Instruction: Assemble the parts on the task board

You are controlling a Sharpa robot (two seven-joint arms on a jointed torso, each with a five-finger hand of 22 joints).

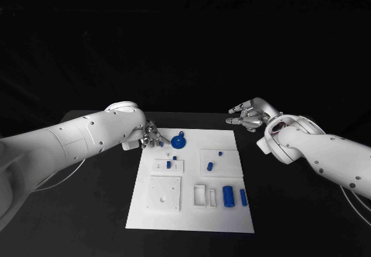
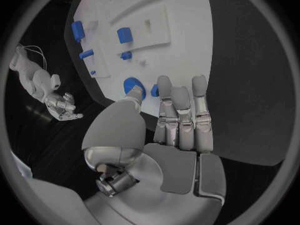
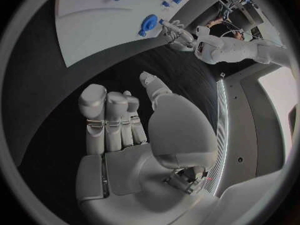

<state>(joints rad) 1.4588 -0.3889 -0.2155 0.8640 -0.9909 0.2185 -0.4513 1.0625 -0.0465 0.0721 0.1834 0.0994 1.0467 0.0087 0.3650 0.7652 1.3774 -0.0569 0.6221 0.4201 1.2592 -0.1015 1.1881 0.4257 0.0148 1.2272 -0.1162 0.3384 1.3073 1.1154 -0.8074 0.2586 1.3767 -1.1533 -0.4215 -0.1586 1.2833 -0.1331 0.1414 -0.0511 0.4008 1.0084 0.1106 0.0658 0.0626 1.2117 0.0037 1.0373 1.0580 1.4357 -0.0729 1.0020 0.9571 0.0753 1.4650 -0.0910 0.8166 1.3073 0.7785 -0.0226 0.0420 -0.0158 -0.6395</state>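
Looking down from the head view, the white task board (image 1: pixel 191 182) lies in the middle of the black table (image 1: pixel 93 182), and the left hand (image 1: pixel 152 135) sits at the board's far left corner, its fingertips just beside a round blue part (image 1: pixel 178 142) with a small stem. From here it is hard to tell whether the fingers touch that part. The right hand (image 1: pixel 249 116) hovers off the board's far right corner, well apart from every part, fingers loosely spread and holding nothing. Nearer the robot, a blue cylinder (image 1: pixel 228 194) and a thinner blue pin (image 1: pixel 243 197) lie on the board's right side. In the left wrist view, the left hand (image 2: pixel 178 120) reaches over the board's edge with fingers straight and together, thumb apart; the round blue part (image 2: pixel 132 86) lies just past the thumb tip, and nothing sits in the grasp. In the right wrist view, the right hand (image 3: pixel 125 125) is over bare table, fingers extended, palm empty, with the board (image 3: pixel 100 25) and the round blue part (image 3: pixel 149 23) well beyond it.
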